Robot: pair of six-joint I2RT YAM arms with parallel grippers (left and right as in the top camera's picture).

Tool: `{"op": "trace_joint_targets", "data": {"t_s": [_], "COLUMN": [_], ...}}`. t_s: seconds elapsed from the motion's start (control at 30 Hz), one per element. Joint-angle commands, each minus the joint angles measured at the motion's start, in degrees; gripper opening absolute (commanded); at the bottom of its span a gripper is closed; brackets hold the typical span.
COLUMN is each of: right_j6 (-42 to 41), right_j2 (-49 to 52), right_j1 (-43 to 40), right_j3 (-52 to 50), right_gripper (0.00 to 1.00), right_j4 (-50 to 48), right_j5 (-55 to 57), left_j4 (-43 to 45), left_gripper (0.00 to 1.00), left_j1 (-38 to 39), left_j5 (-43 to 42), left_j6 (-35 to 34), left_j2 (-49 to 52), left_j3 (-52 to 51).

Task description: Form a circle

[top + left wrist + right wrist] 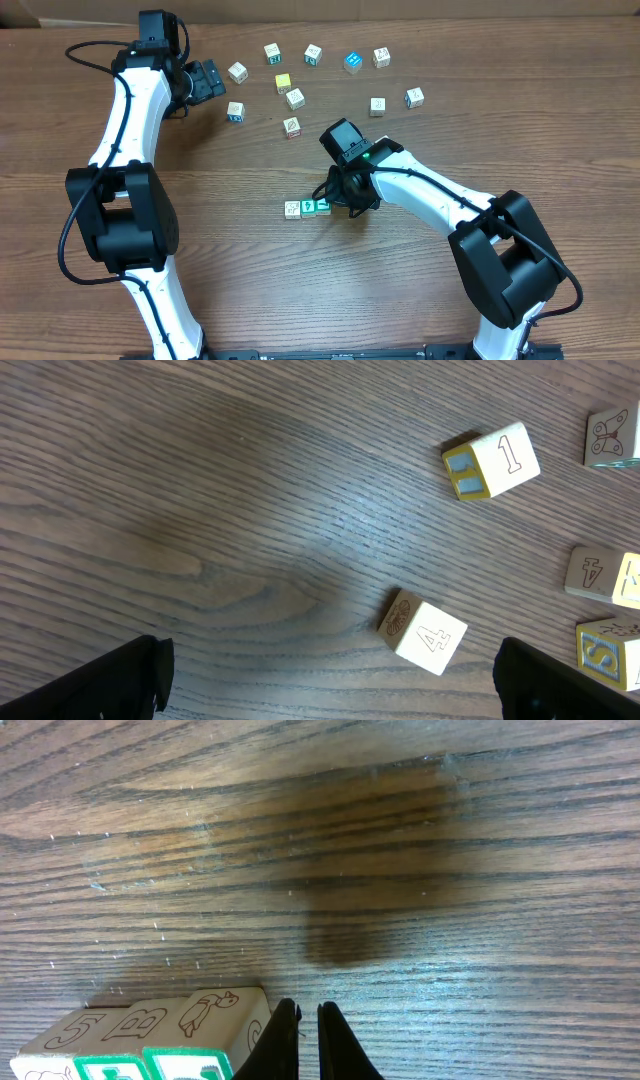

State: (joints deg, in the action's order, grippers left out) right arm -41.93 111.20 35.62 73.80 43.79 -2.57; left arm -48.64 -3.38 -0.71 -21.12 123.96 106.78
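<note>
R fingers (285, 1040), pressed together just beside block row (307, 207), should nudge its end gently to bend it; L fingers (120, 680) spread wide.

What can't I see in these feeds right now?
Right wrist: the block row is cut off by the bottom edge.
Overhead: the right end effector is hidden under its own wrist.
Left wrist: three blocks are cropped by the right edge.
Overhead: markings on the scattered blocks are too small.

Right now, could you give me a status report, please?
Left gripper open. Right gripper shut beside row of three wooden letter cubes. Other cubes scattered, no circle.
</note>
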Motion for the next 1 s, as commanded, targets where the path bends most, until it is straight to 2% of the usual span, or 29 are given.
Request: {"op": "trace_joint_targets", "data": {"t_s": [0.0,0.17,0.33,0.7,0.83,0.97], "right_j6": [0.4,0.4,0.4,0.4,0.4,0.4], "right_j2": [0.2,0.2,0.2,0.2,0.2,0.2], "right_j1": [-0.1,-0.1,-0.1,-0.1,-0.1,-0.1], "right_j3": [-0.3,-0.3,-0.3,-0.3,-0.3,-0.3], "right_gripper": [0.05,0.06,0.17,0.31,0.39,0.51], "right_j4": [0.0,0.0,0.0,0.0,0.0,0.0], "right_j5": [0.6,0.6,0.6,0.6,0.6,1.0], "left_j4": [0.0,0.0,0.0,0.0,0.0,0.0], "left_gripper": [1.0,1.0,1.0,1.0,1.0,1.0], "left_j1": [0.4,0.4,0.4,0.4,0.4,0.4], "left_j5": [-0.4,-0.4,-0.4,-0.4,-0.4,-0.4], "left_j6": [-1.2,-1.2,-1.2,-1.2,-1.2,-1.2], "left_j2": [-0.3,-0.3,-0.3,-0.3,-0.3,-0.3], "left_j3": [0.7,0.7,0.7,0.7,0.7,0.7]}}
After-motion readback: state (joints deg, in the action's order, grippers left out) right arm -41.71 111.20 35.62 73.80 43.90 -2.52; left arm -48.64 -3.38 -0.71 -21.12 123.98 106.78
